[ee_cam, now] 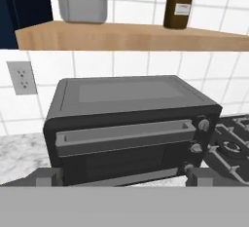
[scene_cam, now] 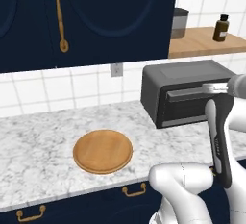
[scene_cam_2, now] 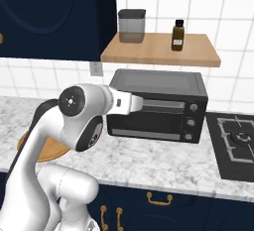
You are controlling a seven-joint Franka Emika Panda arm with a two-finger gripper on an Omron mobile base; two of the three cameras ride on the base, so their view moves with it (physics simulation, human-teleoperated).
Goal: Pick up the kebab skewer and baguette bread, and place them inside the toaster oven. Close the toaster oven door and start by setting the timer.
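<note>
Arm: white arm reaches level, forward.
Claw (ee_cam: 124, 175): spread wide, holding nothing.
Ahead: dark grey boxy toaster oven (ee_cam: 131, 123), its windowed door (ee_cam: 121, 155) shut, just beyond the fingertips.

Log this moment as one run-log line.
phase: approaching oven | toaster oven: door shut | gripper: open, facing the door, apart | wooden plate: bare | skewer, bread: unseen

No text, brand or number is showing clearly enough to read anywhere. The dark bottle (ee_cam: 179, 3) standing on the wooden shelf (ee_cam: 126, 36) is carrying a pale label, but its print is blurring into illegible marks. The toaster oven (ee_cam: 129, 123) knobs are showing no readable markings.
</note>
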